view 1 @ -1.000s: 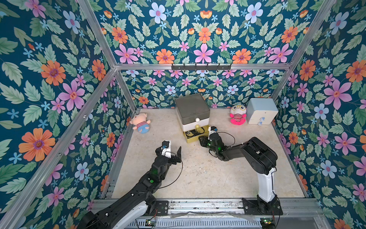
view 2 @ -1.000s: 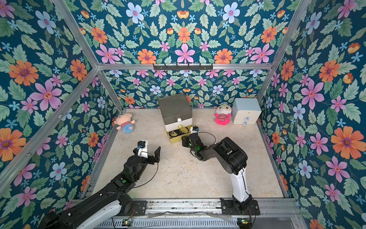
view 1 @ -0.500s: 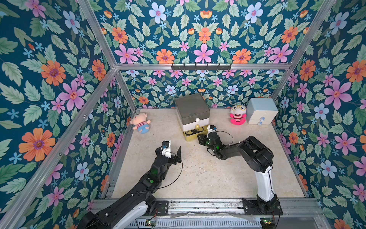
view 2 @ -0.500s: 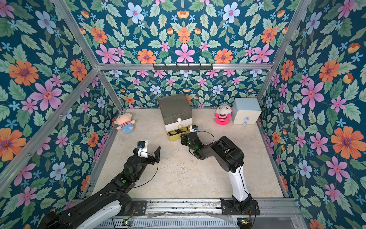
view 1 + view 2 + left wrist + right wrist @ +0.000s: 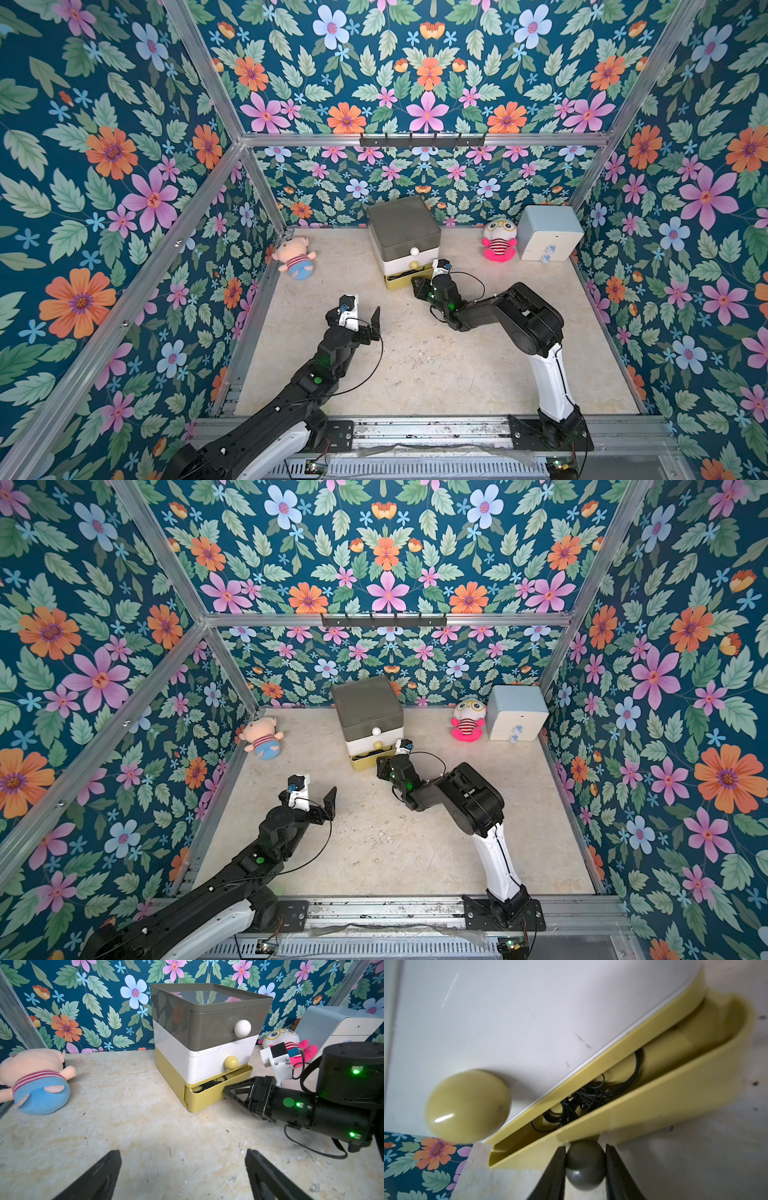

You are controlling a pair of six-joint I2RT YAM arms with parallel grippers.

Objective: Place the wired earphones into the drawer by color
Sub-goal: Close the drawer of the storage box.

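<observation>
Floral-walled cell, beige mottled tabletop [image 5: 415, 365]. Cube-like three-tier plastic chest [image 5: 404, 226] stands at the back; its mustard-yellow bottom drawer [image 5: 209, 1095] sits ajar. Left gripper [image 5: 182, 1151] is spread wide, empty, above the table. Right gripper [image 5: 585, 1147] clamps the drawer's dark grey ball knob [image 5: 584, 1167]. Black wired earphones [image 5: 583, 1097] lie coiled inside. Likely closing: push straight along the slide, keep the cord below the rim.

Dark teal walls [image 5: 424, 62] with pink, orange and blue flowers, silver frame bars [image 5: 540, 139], black hook rail [image 5: 422, 141] on the back wall, scuffed beige floor [image 5: 436, 365], pale blue chest [image 5: 548, 230]
</observation>
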